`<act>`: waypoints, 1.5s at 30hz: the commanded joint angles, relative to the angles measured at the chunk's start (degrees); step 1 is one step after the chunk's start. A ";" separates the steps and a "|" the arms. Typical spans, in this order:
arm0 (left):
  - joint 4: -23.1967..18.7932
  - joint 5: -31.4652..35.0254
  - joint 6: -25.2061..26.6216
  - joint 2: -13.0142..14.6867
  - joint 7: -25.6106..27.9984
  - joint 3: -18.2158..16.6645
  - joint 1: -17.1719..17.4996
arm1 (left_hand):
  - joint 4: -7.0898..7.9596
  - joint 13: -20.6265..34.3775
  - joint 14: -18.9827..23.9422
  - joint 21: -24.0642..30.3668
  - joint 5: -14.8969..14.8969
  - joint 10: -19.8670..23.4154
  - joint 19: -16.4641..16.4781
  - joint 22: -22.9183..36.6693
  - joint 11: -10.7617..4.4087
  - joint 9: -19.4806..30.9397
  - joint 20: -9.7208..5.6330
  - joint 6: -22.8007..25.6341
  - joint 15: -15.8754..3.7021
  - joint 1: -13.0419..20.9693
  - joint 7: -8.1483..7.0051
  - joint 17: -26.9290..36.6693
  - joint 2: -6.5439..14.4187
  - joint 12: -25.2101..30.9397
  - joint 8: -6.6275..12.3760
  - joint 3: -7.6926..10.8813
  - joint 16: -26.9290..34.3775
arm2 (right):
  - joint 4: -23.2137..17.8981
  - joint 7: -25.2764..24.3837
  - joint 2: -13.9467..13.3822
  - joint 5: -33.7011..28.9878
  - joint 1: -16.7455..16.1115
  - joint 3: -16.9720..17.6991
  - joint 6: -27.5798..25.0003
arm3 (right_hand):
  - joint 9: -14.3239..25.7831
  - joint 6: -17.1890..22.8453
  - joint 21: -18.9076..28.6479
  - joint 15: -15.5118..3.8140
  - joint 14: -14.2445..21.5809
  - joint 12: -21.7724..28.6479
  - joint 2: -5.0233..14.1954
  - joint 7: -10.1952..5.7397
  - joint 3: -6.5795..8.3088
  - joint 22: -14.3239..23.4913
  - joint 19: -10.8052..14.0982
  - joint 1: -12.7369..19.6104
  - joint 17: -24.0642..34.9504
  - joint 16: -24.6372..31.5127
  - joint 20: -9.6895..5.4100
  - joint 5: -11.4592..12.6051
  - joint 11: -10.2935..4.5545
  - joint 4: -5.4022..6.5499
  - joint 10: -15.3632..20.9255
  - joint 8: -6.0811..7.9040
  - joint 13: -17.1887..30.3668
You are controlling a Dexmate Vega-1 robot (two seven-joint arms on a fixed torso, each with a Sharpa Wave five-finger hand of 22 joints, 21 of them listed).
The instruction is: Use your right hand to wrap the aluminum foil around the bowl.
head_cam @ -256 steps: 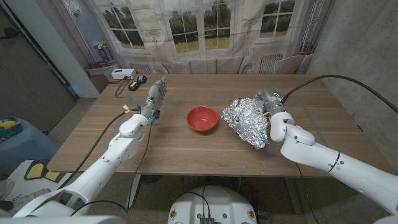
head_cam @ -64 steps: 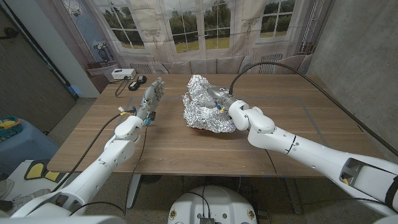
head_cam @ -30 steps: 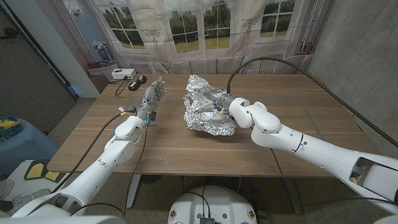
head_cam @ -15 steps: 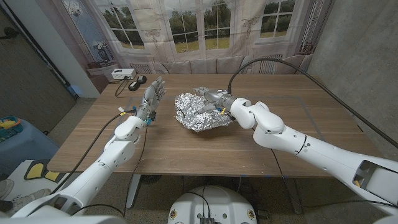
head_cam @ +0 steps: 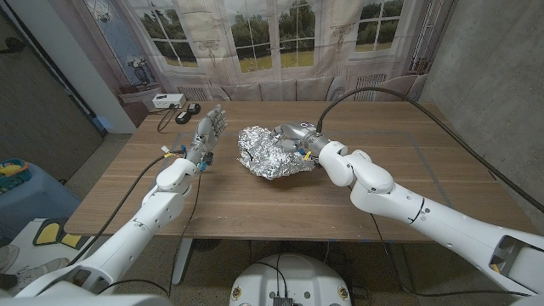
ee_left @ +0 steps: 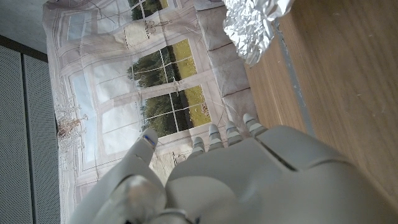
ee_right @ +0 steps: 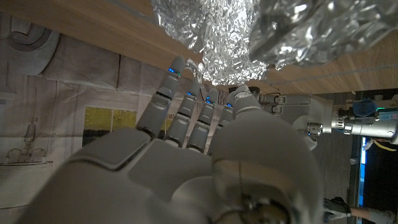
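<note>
A crumpled sheet of aluminum foil lies as a low mound at the middle of the wooden table. It hides whatever is under it, and I see no red of the bowl. My right hand is at the mound's far right side, its fingers partly curled. In the right wrist view those fingertips touch the foil without closing on it. My left hand stands upright to the left of the foil, fingers apart and holding nothing. The left wrist view has that hand and the foil beyond it.
A white box and small black items with cables sit at the table's far left corner. A black cable arcs over the table's right half to my right arm.
The foil, to the right of the bowl earlier, is now a low mound at the table's middle. My right hand has moved left and now has its fingers partly open. The left hand is still.
</note>
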 commanded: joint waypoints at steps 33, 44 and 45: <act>2.77 0.08 0.77 -0.84 -1.24 0.97 -2.18 | 0.49 -0.08 -0.08 0.60 0.02 -0.11 0.13 0.08 -0.03 0.12 0.22 -0.42 0.30 -0.98 -0.58 -0.38 0.15 -0.72 -0.07 0.14 -0.12 | 16.83 17.47 8.46 5.89 11.39 -9.73 2.63 | 0.68 -21.72 -4.10 -5.69 -24.90 -9.79 0.69 -4.58 6.56 -0.18 -24.77 -8.50 0.21 -9.03 -5.92 -1.33 -3.83 8.81 -22.47 -10.39 -0.13; 3.29 -0.14 0.70 -0.88 -1.56 0.89 -2.47 | 0.54 -0.12 -0.09 0.60 0.00 0.01 0.09 0.06 -0.03 0.10 0.27 -0.36 0.33 -1.15 -0.67 -0.48 0.01 -0.76 -0.04 0.04 -0.18 | 16.50 20.58 7.08 1.71 12.45 -12.94 -3.20 | 0.61 -24.41 -3.41 -3.85 -26.12 -9.55 -1.49 -3.74 6.90 -0.29 -24.71 -7.03 -1.07 -9.04 -4.01 -1.34 -3.14 6.64 -25.04 -10.21 -0.20; 3.44 -0.14 0.69 -0.95 -1.67 0.96 -2.59 | 0.55 -0.12 -0.08 0.59 -0.01 -0.03 0.06 0.06 -0.01 0.10 0.29 -0.38 0.36 -1.18 -0.70 -0.49 -0.01 -0.78 -0.05 0.02 -0.19 | 16.56 20.80 7.06 1.49 12.58 -13.16 -3.41 | 0.61 -24.55 -3.38 -3.77 -26.22 -9.56 -1.49 -3.79 6.90 -0.29 -24.67 -6.99 -1.11 -9.05 -4.02 -1.34 -2.98 6.57 -25.20 -10.22 -0.21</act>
